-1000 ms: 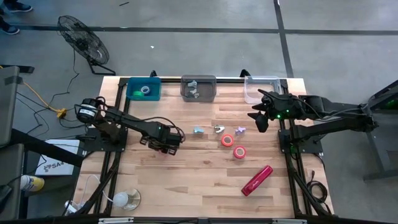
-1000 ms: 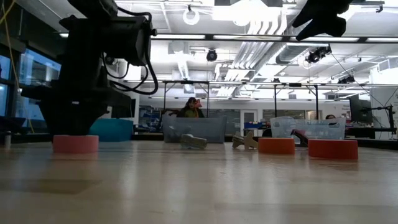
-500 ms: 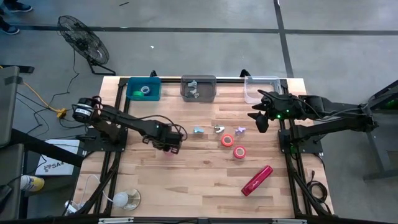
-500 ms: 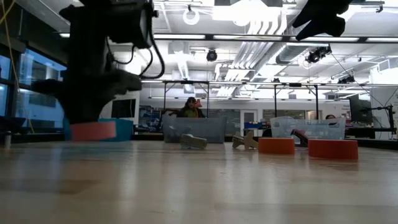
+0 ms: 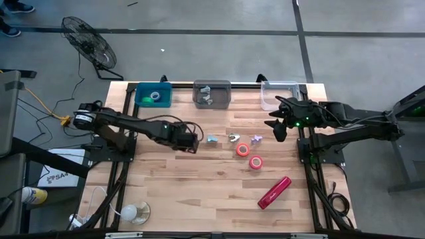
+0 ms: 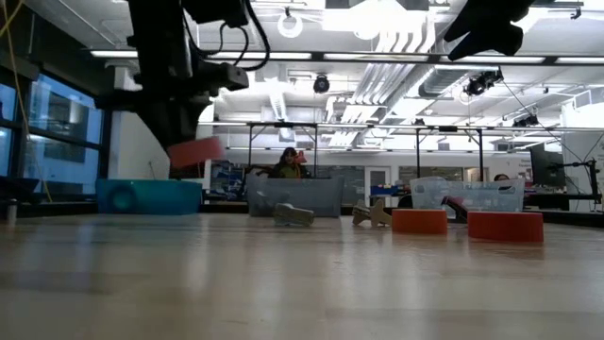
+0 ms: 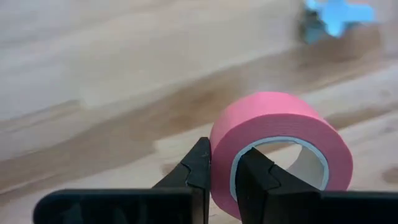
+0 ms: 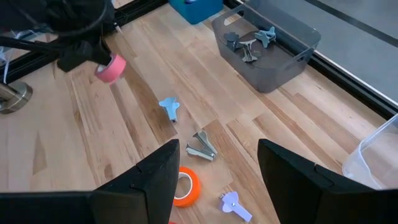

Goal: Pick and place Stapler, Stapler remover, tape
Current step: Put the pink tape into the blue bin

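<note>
Overhead and level views of a wooden worktop (image 5: 199, 186) with two arms. Left end effector (image 5: 189, 141), over the worktop's left-centre, clenched on one pink tape roll (image 7: 280, 149), its wall pinched between the two fingers (image 7: 198, 171); the low view shows this roll (image 6: 196, 150) clear of the worktop, a fact the high view cannot give. Right end effector (image 5: 277, 127) waits above the right rear edge, near the clear bin (image 5: 279, 94); its fingers (image 8: 152, 171) stand spread and grasp nothing.

Counts: three tape rolls in play, one held, two lying close together right of centre, an orange-red roll (image 5: 243, 150) and a red roll (image 5: 256, 162); one red stapler (image 5: 274, 192), lying flat near the front right, well apart from both arms; three loose staple removers in a row, blue (image 5: 212, 139), metal-grey (image 5: 233, 138), lilac (image 5: 257, 139); three bins along the rear edge, teal (image 5: 153, 94), grey (image 5: 212, 93), clear.

The right wrist and high views show removers inside the grey bin (image 8: 273, 46); the low view alone shows a person (image 6: 288, 163) in the room behind.
</note>
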{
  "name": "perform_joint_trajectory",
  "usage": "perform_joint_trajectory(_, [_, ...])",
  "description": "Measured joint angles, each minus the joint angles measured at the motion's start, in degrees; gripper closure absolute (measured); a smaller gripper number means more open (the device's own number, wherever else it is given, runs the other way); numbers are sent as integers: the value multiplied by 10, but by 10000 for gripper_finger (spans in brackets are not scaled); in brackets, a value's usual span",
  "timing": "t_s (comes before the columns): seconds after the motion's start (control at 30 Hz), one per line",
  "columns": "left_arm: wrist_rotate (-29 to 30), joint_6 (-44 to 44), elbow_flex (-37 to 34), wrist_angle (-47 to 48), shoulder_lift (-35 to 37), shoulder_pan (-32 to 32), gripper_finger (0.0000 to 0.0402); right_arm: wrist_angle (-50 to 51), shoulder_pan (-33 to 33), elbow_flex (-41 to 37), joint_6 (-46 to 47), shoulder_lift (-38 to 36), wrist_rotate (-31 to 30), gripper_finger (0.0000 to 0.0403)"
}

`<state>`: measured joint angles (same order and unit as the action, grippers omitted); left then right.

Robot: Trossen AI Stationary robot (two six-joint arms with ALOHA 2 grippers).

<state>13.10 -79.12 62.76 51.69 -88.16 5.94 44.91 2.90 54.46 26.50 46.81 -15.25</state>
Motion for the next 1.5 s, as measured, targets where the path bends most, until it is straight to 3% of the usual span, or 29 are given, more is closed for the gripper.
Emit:
perform_joint_trajectory(0.3, [10,56,12,18,32,-89,364,-2,0,0,0,1,0,194])
perform_joint_trajectory(0.97, [50,178,12,24,51,-385,364,-7,0,0,4,0,-12,194])
perform_joint_trajectory(1.5, [87,210,12,24,46,-517,364,-7,0,0,17,0,-40,194])
